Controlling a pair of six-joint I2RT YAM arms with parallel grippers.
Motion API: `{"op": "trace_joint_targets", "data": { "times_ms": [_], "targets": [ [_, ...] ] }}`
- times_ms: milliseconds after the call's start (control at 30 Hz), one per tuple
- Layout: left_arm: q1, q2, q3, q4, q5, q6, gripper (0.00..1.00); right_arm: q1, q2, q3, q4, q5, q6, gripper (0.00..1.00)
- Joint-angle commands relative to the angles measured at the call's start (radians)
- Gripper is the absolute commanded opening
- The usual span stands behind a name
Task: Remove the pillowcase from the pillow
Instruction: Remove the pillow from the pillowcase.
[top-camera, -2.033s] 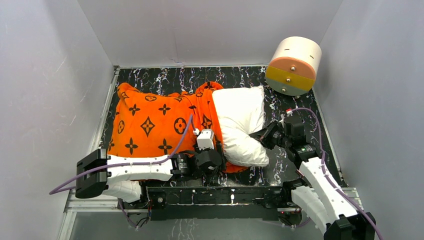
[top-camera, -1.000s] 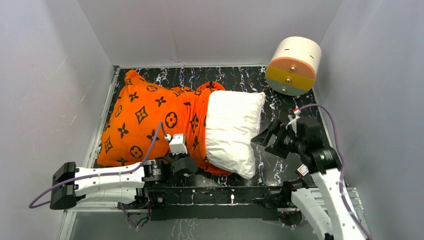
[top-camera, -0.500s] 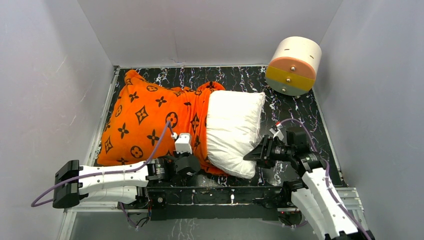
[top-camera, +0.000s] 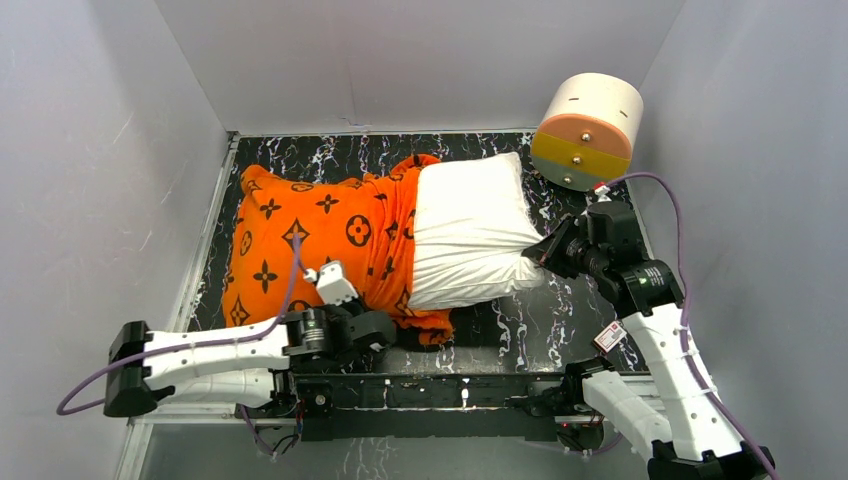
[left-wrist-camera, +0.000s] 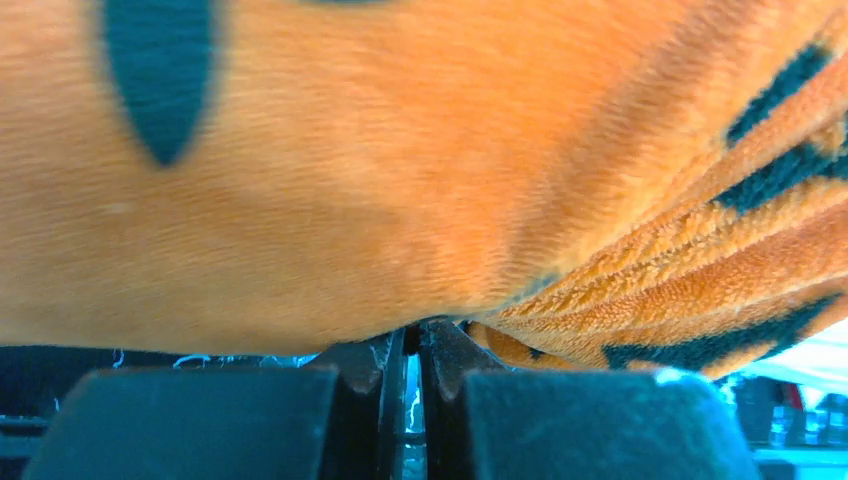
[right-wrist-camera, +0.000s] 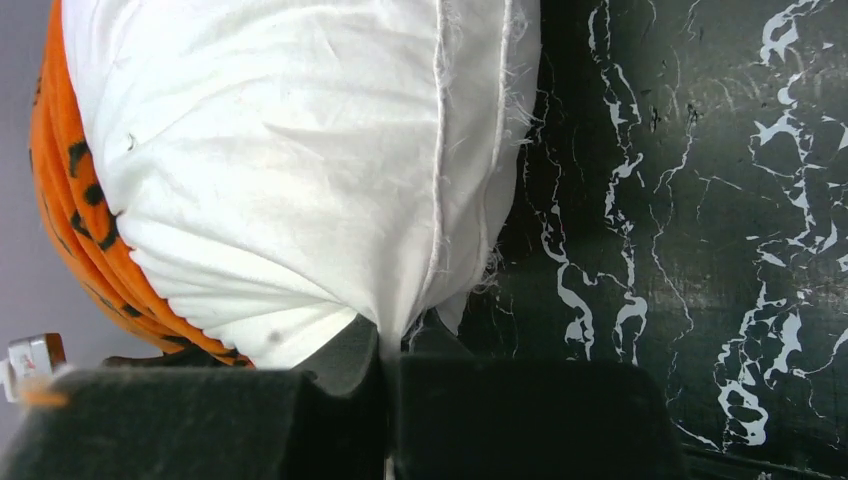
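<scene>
Nearest me, the left claw (top-camera: 388, 334) is pinched shut on the pillowcase (top-camera: 300, 250) hem at about six o'clock on the desk (top-camera: 520, 325). Toward three o'clock the right claw (top-camera: 542, 254) is clamped on the pillow (top-camera: 470, 225) at its seamed corner. The plush orange cover, spread toward nine o'clock, looks soft and light, grippy rather than slick; the white cushion is squashy, so I'd hold bunched fabric and seams, not the plump middle
</scene>
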Motion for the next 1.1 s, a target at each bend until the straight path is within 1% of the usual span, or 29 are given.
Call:
{"op": "trace_joint_targets", "data": {
  "times_ms": [0,67,100,167,233,267,333,400,433,467,500,533,567,633,700,767,833,900,1000,1067],
  "targets": [
    [0.009,-0.179,-0.1,-0.377,-0.111,-0.113,0.0,-0.04,0.024,0.055,0.082,0.176,-0.086,0.0],
    [0.01,-0.237,-0.109,-0.295,-0.116,-0.012,0.0,-0.04,0.051,0.0,0.118,-0.026,-0.056,0.0],
    [0.01,-0.253,-0.11,-0.234,-0.11,0.061,0.0,-0.04,0.059,-0.03,0.142,-0.087,-0.04,0.0],
    [0.01,-0.269,-0.108,-0.064,-0.07,0.243,0.0,-0.039,0.064,-0.083,0.198,-0.17,-0.002,0.0],
    [0.01,-0.259,-0.102,0.11,0.006,0.432,0.0,-0.04,0.061,-0.132,0.248,-0.224,0.037,0.0],
    [0.011,-0.242,-0.092,0.173,0.048,0.489,0.11,-0.039,0.058,-0.148,0.271,-0.246,0.054,0.0],
    [0.01,-0.195,-0.064,0.276,0.144,0.579,0.41,-0.04,0.061,-0.173,0.303,-0.279,0.077,0.0],
    [0.01,-0.14,-0.023,0.325,0.237,0.635,0.65,-0.039,0.071,-0.189,0.313,-0.298,0.088,0.0],
    [0.011,-0.115,-0.001,0.34,0.283,0.667,0.73,-0.039,0.076,-0.195,0.312,-0.305,0.092,0.0],
    [0.01,-0.096,0.014,0.356,0.364,0.689,0.81,-0.039,0.078,-0.202,0.313,-0.311,0.097,0.0],
    [0.01,-0.085,0.021,0.38,0.443,0.711,0.88,-0.04,0.078,-0.207,0.316,-0.317,0.101,0.0],
    [0.01,-0.083,0.016,0.415,0.522,0.729,0.93,-0.039,0.078,-0.212,0.319,-0.323,0.104,0.0],
    [0.01,-0.086,0.008,0.449,0.597,0.73,0.95,-0.04,0.075,-0.217,0.322,-0.326,0.108,0.0],
    [0.01,-0.101,-0.032,0.501,0.677,0.684,0.97,-0.039,0.068,-0.228,0.33,-0.326,0.119,0.0],
    [0.01,-0.125,-0.085,0.507,0.664,0.589,0.98,-0.039,0.06,-0.236,0.338,-0.33,0.126,0.0],
    [0.01,-0.157,-0.145,0.521,0.6,0.488,0.98,-0.04,0.056,-0.242,0.347,-0.335,0.134,0.0],
    [0.01,-0.189,-0.2,0.534,0.496,0.354,0.98,-0.039,0.055,-0.245,0.35,-0.344,0.138,0.0],
    [0.01,-0.217,-0.261,0.612,0.413,0.289,0.98,-0.04,0.055,-0.245,0.349,-0.352,0.141,0.0],
    [0.01,-0.197,-0.286,0.724,0.302,0.292,0.98,-0.04,0.041,-0.246,0.339,-0.349,0.14,0.0],
    [0.01,-0.148,-0.276,0.835,0.264,0.375,0.98,-0.039,0.031,-0.252,0.333,-0.345,0.144,0.0]
  ]
}}
